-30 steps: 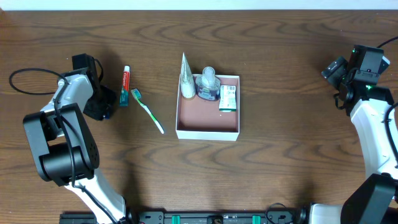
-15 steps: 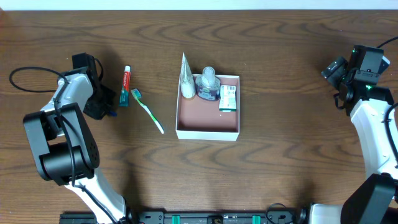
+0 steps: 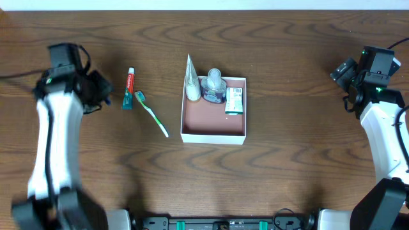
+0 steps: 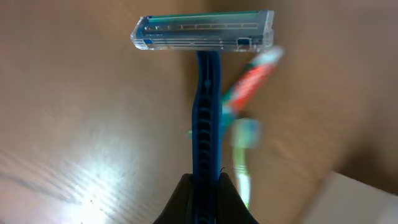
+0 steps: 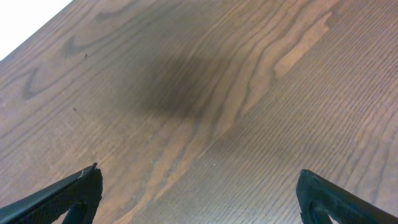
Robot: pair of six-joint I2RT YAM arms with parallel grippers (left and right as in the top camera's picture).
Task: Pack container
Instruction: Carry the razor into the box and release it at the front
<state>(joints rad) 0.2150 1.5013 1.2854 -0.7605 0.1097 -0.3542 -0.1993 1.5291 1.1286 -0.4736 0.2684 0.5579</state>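
- Container (image 3: 211, 121) is set mid-way across the table (image 3: 287, 166), well apart from both arms.
- Left gripper (image 4: 205, 182) is clamped on the blue razor (image 4: 205, 118) handle, left of the toothpaste tube (image 3: 129, 88).
- Right gripper (image 5: 199, 183) is held wide open, angled over bare wood at far right.

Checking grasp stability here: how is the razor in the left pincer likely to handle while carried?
Probably light: the razor looks like thin plastic. Its ribbed handle should resist slipping, though the left pincer grips only the handle's end, so the wide head might twist. It seems stiff, standing straight.
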